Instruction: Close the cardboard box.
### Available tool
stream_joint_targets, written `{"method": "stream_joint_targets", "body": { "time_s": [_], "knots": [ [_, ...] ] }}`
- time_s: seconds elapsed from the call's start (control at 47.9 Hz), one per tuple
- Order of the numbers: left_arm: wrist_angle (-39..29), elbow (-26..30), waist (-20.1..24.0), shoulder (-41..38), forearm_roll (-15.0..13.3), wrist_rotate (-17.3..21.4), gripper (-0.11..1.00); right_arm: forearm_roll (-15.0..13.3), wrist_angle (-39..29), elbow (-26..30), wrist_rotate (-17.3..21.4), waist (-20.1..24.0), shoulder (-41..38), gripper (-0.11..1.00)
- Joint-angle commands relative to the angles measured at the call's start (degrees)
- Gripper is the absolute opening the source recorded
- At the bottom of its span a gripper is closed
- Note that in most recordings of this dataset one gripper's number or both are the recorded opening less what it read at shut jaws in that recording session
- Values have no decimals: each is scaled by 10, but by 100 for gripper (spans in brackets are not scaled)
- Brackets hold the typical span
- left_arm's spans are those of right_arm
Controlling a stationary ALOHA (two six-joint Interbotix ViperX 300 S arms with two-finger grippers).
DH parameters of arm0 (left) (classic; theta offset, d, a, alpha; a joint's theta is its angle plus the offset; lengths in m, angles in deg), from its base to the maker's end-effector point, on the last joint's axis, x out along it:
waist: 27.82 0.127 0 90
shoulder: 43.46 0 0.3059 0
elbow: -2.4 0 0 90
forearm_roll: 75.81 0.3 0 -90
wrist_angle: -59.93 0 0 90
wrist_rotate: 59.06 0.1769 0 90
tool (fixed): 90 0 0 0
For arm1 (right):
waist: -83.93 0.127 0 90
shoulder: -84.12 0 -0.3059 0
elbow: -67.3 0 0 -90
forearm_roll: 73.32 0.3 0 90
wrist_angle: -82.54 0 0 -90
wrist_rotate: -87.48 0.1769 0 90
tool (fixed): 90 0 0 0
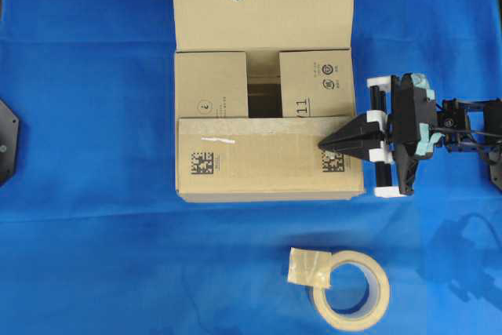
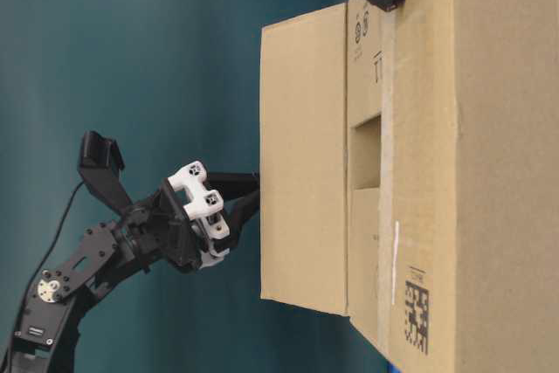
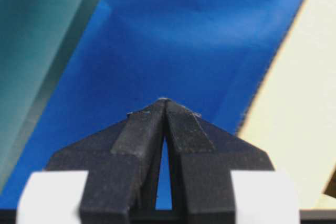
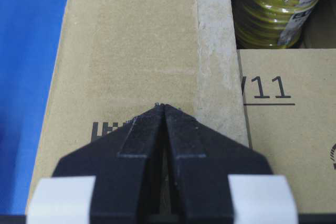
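The cardboard box (image 1: 267, 154) stands mid-table. Its near flap (image 4: 136, 51) and both side flaps (image 1: 210, 84) are folded down. A gap between the side flaps shows a yellow coil inside (image 4: 270, 17). The far flap (image 1: 263, 9) stands up, leaning outward. My right gripper (image 1: 323, 144) is shut and empty, its tip resting on the near flap by the printed square code (image 4: 163, 106). My left gripper (image 2: 255, 189) is shut and empty, its tip near the outer face of the far flap (image 2: 301, 163). In the left wrist view (image 3: 164, 100) the flap is the beige surface (image 3: 299, 108) to the right.
A beige tape roll (image 1: 353, 288) with a loose tape end lies on the blue cloth (image 1: 86, 115) in front of the box, to the right. A black mount (image 1: 6, 139) sits at the left edge.
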Motion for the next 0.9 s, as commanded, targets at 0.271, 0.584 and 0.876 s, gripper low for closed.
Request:
{"method": "stream_joint_targets", "body": {
  "time_s": [0.271, 0.584, 0.876],
  "knots": [
    [-28, 16, -25, 25, 0, -1, 0, -2, 5, 6, -2, -2, 2, 0],
    [-35, -1, -57, 67, -1, -7, 0, -4, 11, 6, -4, -3, 2, 0],
    [-11, -78, -92, 115, -3, -26, 0, -3, 11, 7, -4, -2, 2, 0]
  ]
}}
